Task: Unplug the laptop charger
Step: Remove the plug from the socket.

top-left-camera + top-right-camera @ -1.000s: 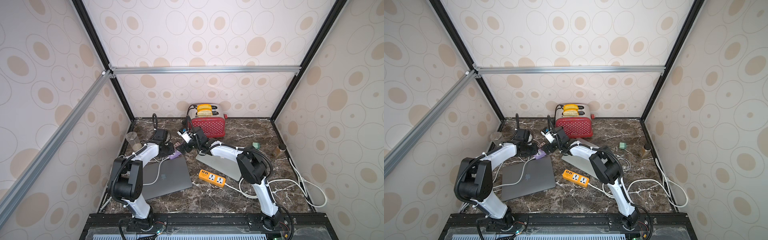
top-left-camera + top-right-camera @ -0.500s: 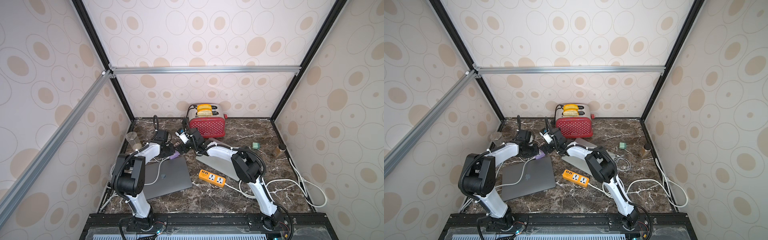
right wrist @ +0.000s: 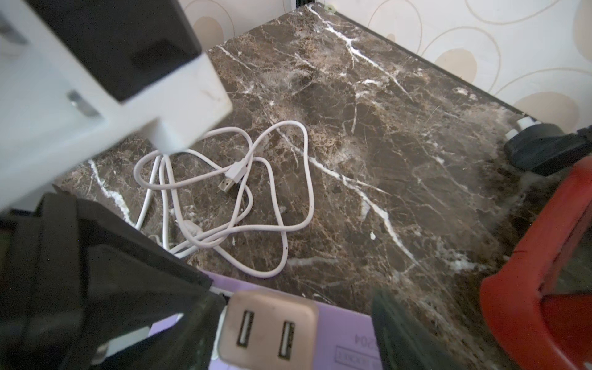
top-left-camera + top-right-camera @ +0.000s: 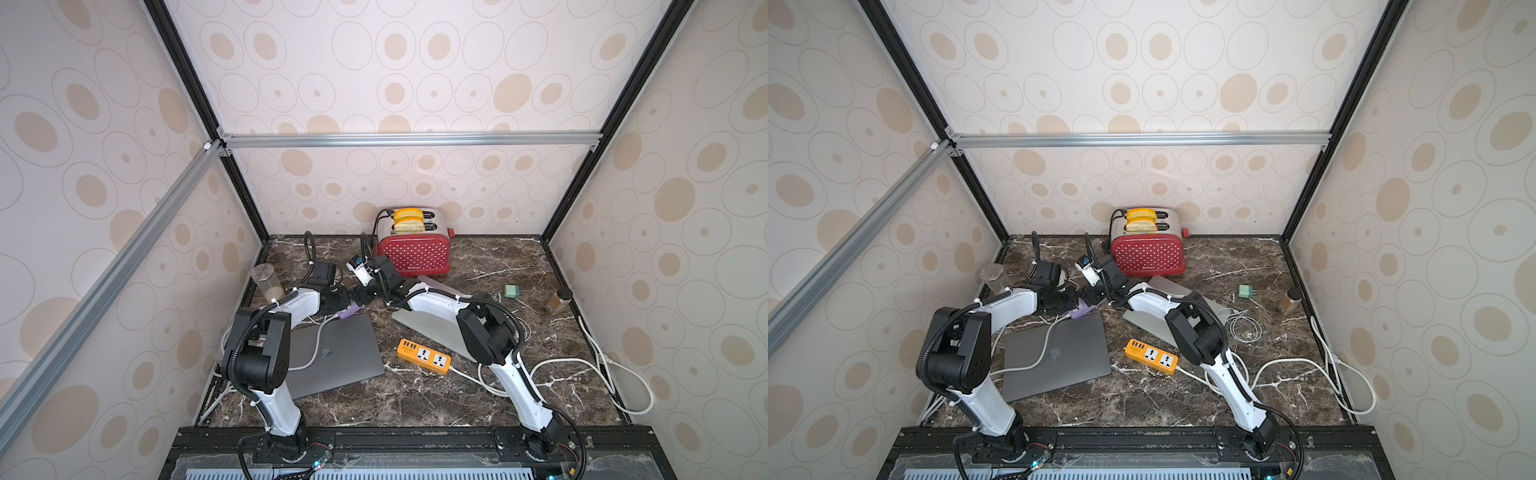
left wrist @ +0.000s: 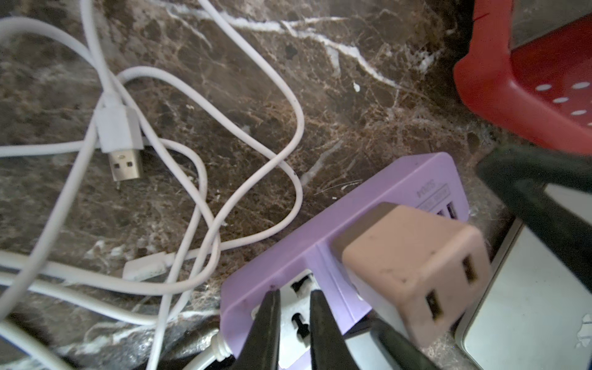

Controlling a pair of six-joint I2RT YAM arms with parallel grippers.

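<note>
Here's the spot to watch: in both top views, left of the frame's middle and just below the red toaster (image 4: 413, 253), both arms meet over the purple power strip (image 4: 348, 311) at the back corner of the dark laptop (image 4: 332, 353). The charger (image 5: 413, 266), a beige block with two USB ports, sits plugged into the strip's face.

The left gripper (image 5: 294, 293) is pinched nearly closed with nothing between its fingers. Its tips rest on the strip's socket just beside the charger, which looks like a hold-down.

The right gripper (image 3: 294, 301) is the one farther back. Its jaws stand apart with the charger between them, one dark finger on each side, and I'd say neither is pressing yet.

The key line is the charger's long axis, which sticks straight out of the strip's face, ports pointing away. So the pull should run along that axis, away from the strip, once the jaws clamp. A slanted tug may just drag the strip along.
</note>
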